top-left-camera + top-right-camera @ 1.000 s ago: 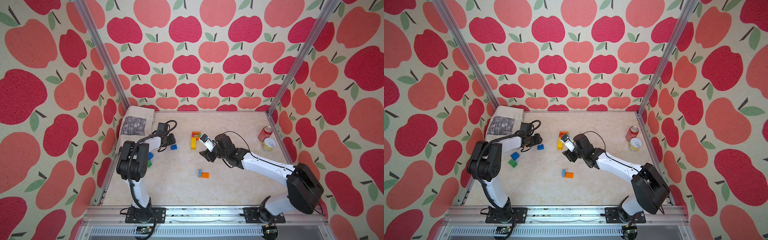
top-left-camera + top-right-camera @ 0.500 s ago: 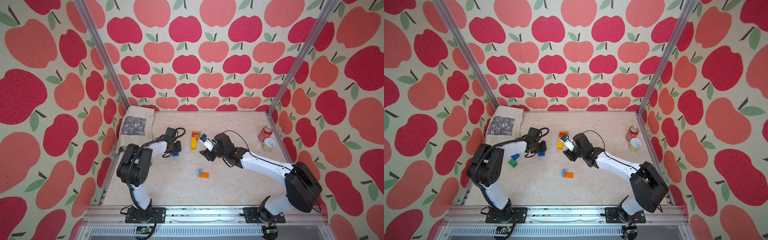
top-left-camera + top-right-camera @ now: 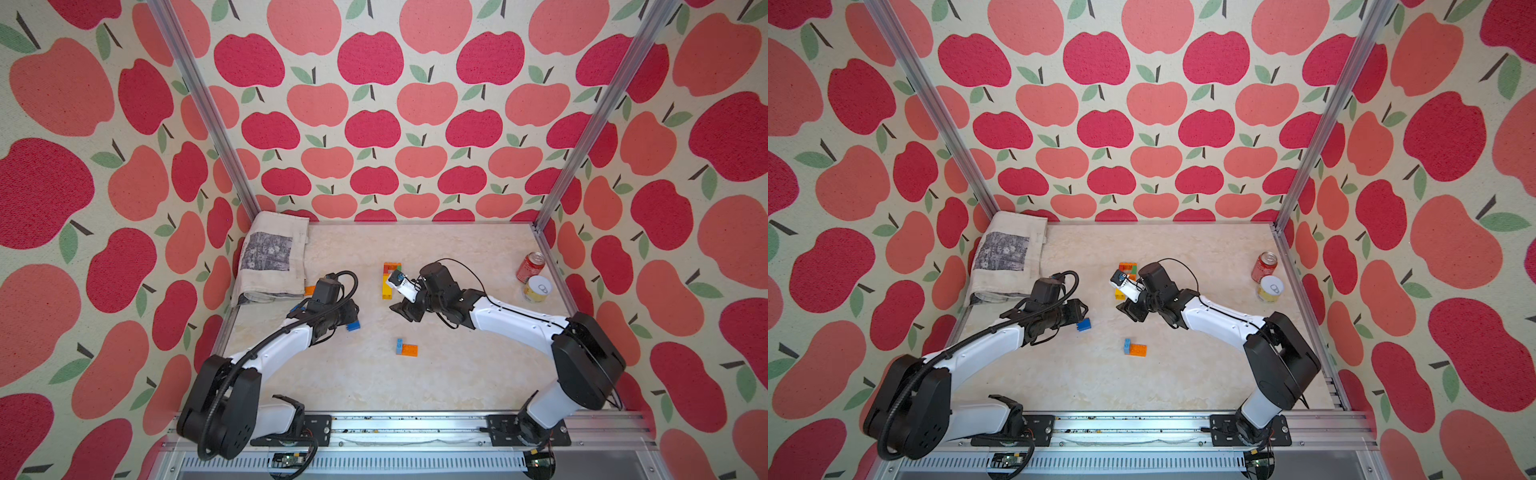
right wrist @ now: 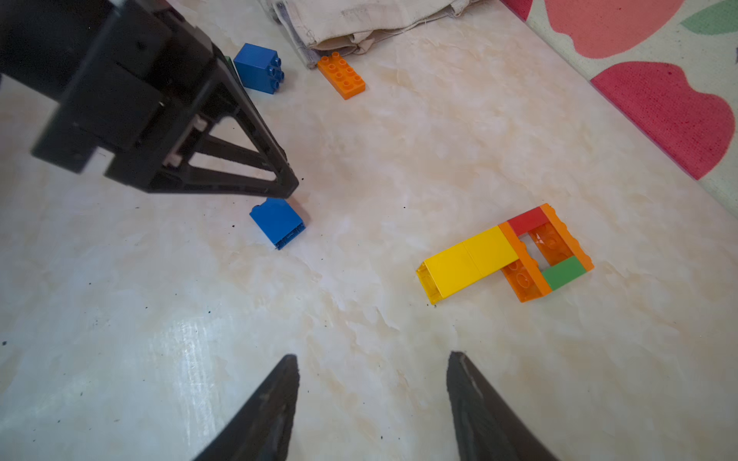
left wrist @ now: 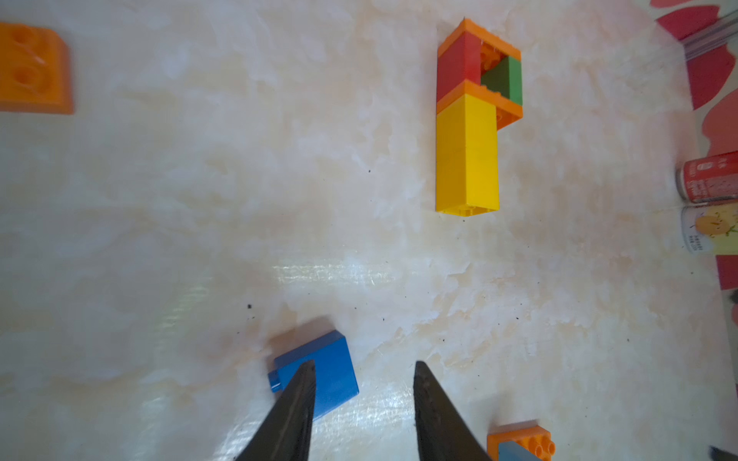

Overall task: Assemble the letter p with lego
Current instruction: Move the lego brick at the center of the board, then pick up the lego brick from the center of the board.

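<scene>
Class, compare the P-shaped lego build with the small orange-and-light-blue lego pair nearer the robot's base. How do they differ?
The P-shaped build is longer, made of yellow, orange, red and green bricks; the orange-and-light-blue pair shows only two bricks. The build encloses a gap; the pair does not. Both lie flat on the table, neither gripped.

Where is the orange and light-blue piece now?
In both top views the piece lies centrally, nearer the front rail than the lego letter and the blue brick.
</scene>
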Robot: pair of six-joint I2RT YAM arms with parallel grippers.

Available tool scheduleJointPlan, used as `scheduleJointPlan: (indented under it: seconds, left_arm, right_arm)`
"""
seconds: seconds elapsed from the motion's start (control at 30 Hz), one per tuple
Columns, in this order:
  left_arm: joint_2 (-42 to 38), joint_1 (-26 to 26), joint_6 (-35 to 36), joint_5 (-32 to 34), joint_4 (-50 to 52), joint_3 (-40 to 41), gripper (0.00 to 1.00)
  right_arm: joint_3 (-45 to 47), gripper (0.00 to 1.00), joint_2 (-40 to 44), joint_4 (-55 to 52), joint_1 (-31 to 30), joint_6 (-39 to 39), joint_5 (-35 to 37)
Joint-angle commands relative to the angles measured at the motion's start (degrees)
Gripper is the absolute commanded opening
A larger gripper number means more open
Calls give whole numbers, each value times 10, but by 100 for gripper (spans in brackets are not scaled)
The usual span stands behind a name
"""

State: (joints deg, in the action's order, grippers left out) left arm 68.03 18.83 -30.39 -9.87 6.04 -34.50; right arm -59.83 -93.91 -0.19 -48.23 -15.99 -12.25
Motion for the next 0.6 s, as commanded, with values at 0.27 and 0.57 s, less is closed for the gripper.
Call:
scheduleJointPlan:
  seconds: [0.27, 0.57]
  left_arm:
    - [-384, -73, -11, 101, 31, 145, 56]
    - [-576, -75, -25, 124, 49, 221, 57]
  right_arm:
    - [-165, 64, -168, -125, -50, -217, -107]
    - [-294, 63, -276, -210, -75, -309, -32]
